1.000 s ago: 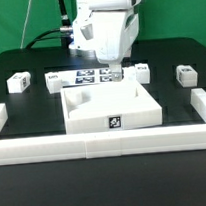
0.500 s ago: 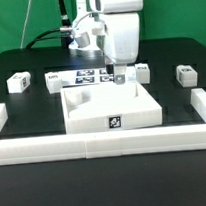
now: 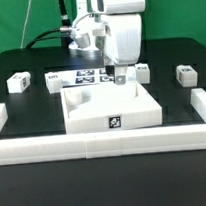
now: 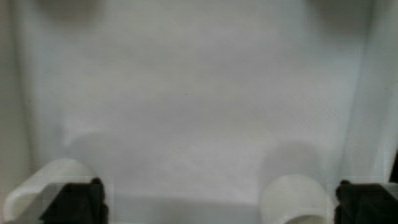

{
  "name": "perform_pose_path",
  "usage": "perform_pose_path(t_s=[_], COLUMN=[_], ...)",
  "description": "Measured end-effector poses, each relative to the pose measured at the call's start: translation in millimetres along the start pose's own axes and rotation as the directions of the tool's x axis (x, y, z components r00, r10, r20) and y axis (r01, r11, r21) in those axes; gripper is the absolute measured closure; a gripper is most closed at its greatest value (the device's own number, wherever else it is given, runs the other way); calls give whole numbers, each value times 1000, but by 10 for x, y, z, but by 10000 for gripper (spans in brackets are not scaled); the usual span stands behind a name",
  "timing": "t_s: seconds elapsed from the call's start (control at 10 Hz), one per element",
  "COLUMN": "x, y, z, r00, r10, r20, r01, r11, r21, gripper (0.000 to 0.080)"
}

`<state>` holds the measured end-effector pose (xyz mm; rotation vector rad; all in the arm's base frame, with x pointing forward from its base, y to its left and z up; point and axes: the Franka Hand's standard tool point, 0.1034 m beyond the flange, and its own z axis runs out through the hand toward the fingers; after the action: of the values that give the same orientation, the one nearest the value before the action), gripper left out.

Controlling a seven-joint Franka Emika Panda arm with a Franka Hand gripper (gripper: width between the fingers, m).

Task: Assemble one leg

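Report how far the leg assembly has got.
Done: nothing visible; no leg stands fixed in the white panel. In hand: the gripper hangs open and empty over the panel's far edge, and the wrist view shows a white surface and a hollow white post between its fingers. Left: loose legs lie apart on the table; one must be picked up and fitted.

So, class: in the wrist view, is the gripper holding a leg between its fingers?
No: the gripper stands open, a white surface and a hollow white post showing between its fingers.
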<state>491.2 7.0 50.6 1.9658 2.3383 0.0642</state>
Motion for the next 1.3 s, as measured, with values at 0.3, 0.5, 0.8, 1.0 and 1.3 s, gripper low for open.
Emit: perform_pose_path(t_s=[0.3,0.5,0.8,1.0,1.3], x=[47,57,40,21,4], y=[-287,-380,-447,-437,-437], z=[128,228,333,336,336], r00=[1000,1000,1000,1000,1000], r10=[-4,0,11,14,18], r20=[-9,-16,-22,-22,-21], r01=[5,1,-8,-12,-16], r11=[999,997,996,996,996], r21=[50,72,93,92,92], gripper=[150,150,150,150,354])
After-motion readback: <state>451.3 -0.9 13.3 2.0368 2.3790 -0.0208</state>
